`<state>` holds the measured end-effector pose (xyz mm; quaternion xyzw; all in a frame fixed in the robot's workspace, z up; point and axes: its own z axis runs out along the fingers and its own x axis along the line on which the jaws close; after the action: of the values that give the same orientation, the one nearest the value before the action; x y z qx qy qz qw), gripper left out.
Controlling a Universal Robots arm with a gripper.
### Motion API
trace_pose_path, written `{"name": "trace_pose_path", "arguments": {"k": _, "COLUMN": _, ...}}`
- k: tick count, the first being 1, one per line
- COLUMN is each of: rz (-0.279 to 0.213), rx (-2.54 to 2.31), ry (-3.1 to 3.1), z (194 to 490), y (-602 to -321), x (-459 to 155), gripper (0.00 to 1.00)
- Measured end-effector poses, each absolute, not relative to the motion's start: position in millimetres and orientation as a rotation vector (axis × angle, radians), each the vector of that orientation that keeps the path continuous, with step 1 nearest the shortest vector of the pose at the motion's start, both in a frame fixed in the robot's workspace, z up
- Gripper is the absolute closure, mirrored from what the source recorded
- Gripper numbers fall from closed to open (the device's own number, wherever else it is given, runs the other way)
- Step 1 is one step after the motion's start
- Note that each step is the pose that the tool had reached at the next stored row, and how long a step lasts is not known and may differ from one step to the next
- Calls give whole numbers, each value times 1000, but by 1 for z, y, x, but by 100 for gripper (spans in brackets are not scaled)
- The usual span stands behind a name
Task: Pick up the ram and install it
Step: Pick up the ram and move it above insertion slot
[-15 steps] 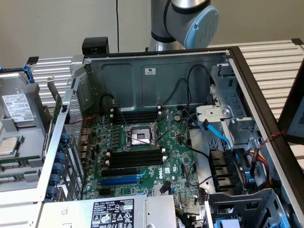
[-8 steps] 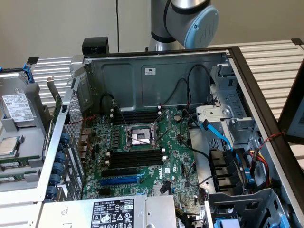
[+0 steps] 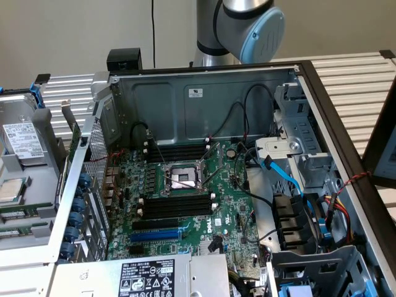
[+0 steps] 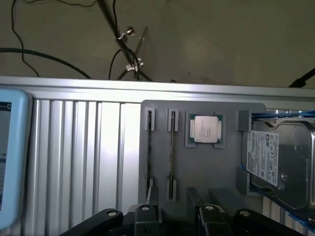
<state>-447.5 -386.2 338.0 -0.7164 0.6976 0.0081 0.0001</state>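
Grey plastic tray (image 4: 206, 167), at nine o'clock from the open metal computer case (image 3: 167, 105), holds two long thin green ram sticks (image 4: 172, 147) on edge beside a square silver chip (image 4: 205, 129), and the black pincer (image 4: 172, 211) hangs partly open near them, holding nothing.

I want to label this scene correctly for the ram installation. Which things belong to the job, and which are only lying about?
For the job: two ram sticks in the grey holder, black memory slots, open gripper.
Lying about: processor chip, hard drive, blue expansion slot, power supply.
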Motion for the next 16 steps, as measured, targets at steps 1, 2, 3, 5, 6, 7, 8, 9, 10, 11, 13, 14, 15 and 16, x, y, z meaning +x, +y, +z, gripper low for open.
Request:
{"name": "trace_pose_path", "arguments": {"k": 1, "rz": 25, "rx": -2251, "ry": 2192, "z": 337, "y": -388, "x": -448, "gripper": 64}}
{"name": "trace_pose_path", "arguments": {"k": 2, "rz": 25, "rx": -2251, "ry": 2191, "z": 335, "y": -389, "x": -448, "gripper": 64}}
{"name": "trace_pose_path", "arguments": {"k": 3, "rz": 25, "rx": -2251, "ry": 2191, "z": 334, "y": -391, "x": -449, "gripper": 64}}
{"name": "trace_pose_path", "arguments": {"k": 5, "rz": 25, "rx": -2251, "ry": 2191, "z": 332, "y": -395, "x": -449, "gripper": 64}}
{"name": "trace_pose_path", "arguments": {"k": 6, "rz": 24, "rx": -2250, "ry": 2191, "z": 330, "y": -395, "x": -449, "gripper": 64}}
{"name": "trace_pose_path", "arguments": {"k": 7, "rz": 23, "rx": -2250, "ry": 2191, "z": 328, "y": -395, "x": -449, "gripper": 64}}
{"name": "trace_pose_path", "arguments": {"k": 8, "rz": 22, "rx": -2249, "ry": 2190, "z": 326, "y": -396, "x": -449, "gripper": 64}}
{"name": "trace_pose_path", "arguments": {"k": 9, "rz": 21, "rx": -2249, "ry": 2189, "z": 325, "y": -396, "x": -449, "gripper": 64}}
{"name": "trace_pose_path", "arguments": {"k": 10, "rz": 20, "rx": -2249, "ry": 2189, "z": 323, "y": -396, "x": -449, "gripper": 64}}
{"name": "trace_pose_path", "arguments": {"k": 11, "rz": 19, "rx": -2248, "ry": 2188, "z": 321, "y": -396, "x": -449, "gripper": 64}}
{"name": "trace_pose_path", "arguments": {"k": 13, "rz": 17, "rx": -2247, "ry": 2188, "z": 317, "y": -396, "x": -449, "gripper": 64}}
{"name": "trace_pose_path", "arguments": {"k": 14, "rz": 17, "rx": -2246, "ry": 2189, "z": 315, "y": -396, "x": -449, "gripper": 64}}
{"name": "trace_pose_path", "arguments": {"k": 15, "rz": 17, "rx": -2245, "ry": 2190, "z": 314, "y": -396, "x": -449, "gripper": 64}}
{"name": "trace_pose_path", "arguments": {"k": 16, "rz": 17, "rx": -2243, "ry": 2192, "z": 312, "y": -397, "x": -449, "gripper": 64}}
